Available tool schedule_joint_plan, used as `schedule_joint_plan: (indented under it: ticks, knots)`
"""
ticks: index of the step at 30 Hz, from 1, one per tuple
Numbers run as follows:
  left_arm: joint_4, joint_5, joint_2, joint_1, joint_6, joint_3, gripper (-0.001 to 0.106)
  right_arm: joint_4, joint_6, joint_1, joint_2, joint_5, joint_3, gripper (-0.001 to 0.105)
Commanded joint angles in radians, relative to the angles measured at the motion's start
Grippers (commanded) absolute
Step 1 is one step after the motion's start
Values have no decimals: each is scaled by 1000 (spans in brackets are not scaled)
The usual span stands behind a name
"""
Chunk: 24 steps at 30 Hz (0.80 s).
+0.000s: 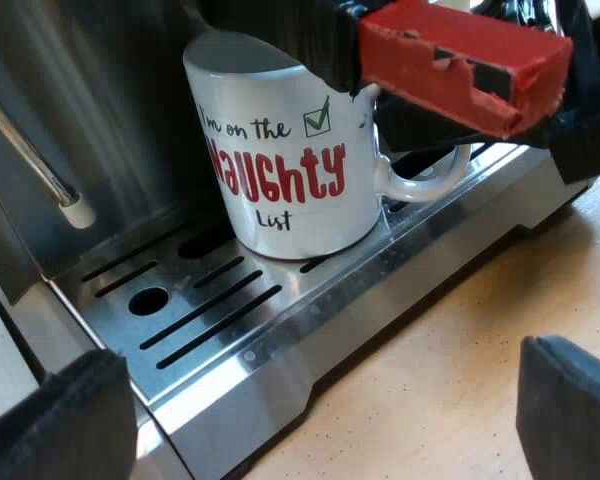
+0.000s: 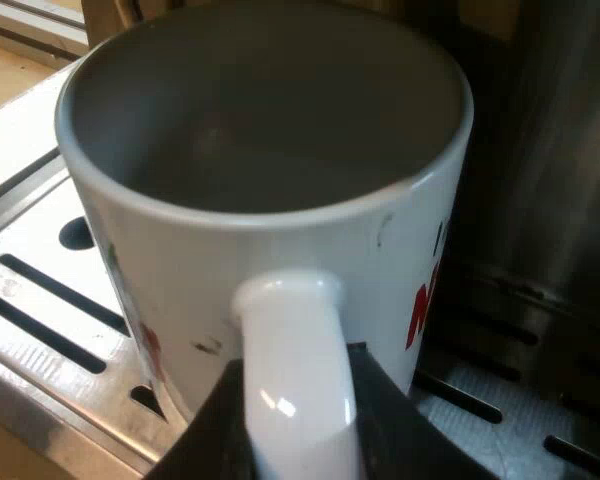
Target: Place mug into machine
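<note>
Mug (image 1: 280, 170) stands on drip tray (image 1: 330, 300); right pincer (image 2: 298, 410) seemingly clasps its handle (image 2: 290, 330).

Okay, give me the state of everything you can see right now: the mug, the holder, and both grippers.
mug: upright, empty, standing on the drip tray.
holder: locked into the machine front, red end sticking out above the mug's handle.
left gripper: open, holding nothing, off the tray's edge.
right gripper: shut on the mug's handle.
</note>
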Motion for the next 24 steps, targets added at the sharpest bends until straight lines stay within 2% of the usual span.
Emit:
schedule_joint_plan:
  ticks: [1, 3, 4, 6, 8, 10, 12, 13, 14, 15, 16, 19, 20, 24]
  knots:
    - [-17, 5, 3, -5, -12, -1, 78, -38, -9, 8, -5, -30, -22, 5]
    - [-17, 5, 3, -5, -12, -1, 78, -38, -9, 23, -5, -34, -22, 21]
    - [-17, 5, 3, -5, -12, -1, 78, -38, -9, 26, -5, -34, -22, 24]
    - [-17, 5, 3, -5, -12, -1, 78, -38, -9, 44, -5, -24, -22, 42]
    - [-17, 5, 3, -5, -12, -1, 78, -38, -9, 57, -5, 9, -22, 52]
    - [-17, 5, 3, -5, -12, -1, 78, -38, -9, 67, -5, 43, -22, 53]
    - [-17, 5, 3, -5, -12, -1, 78, -38, -9, 77, -13, 121, -19, 52]
    - [-17, 5, 3, -5, -12, -1, 78, -38, -9, 77, -13, 121, -19, 52]
    - [-17, 5, 3, -5, -12, -1, 78, -37, 7, 79, -19, 181, -17, 52]
    - [-17, 5, 3, -5, -12, -1, 78, -37, 15, 79, -19, 197, -15, 52]
    - [-17, 5, 3, -5, -12, -1, 78, -37, 49, 79, -32, 239, -6, 52]
    - [-17, 5, 3, -5, -12, -1, 78, -37, 58, 79, -40, 237, 2, 52]
    - [-17, 5, 3, -5, -12, -1, 78, -43, 110, 79, -70, 230, 40, 52]
    - [-17, 5, 3, -5, -12, -1, 78, -115, 118, 79, -95, 225, 102, 52]
